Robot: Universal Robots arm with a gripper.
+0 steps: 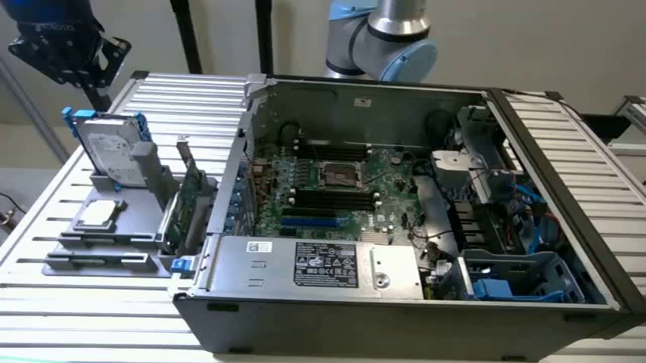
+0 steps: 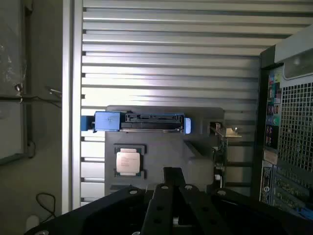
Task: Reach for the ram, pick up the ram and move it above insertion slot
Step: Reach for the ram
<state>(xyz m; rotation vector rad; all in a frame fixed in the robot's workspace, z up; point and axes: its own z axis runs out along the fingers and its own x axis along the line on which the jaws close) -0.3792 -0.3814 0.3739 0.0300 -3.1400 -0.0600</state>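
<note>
Gripper (image 1: 72,64) raised, shut | ram (image 1: 98,259) seemingly in tray (image 1: 60,267), well apart

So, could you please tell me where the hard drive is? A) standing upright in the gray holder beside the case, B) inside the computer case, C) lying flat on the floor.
A: the hard drive stands on edge in the gray holder, outside the computer case.
</note>
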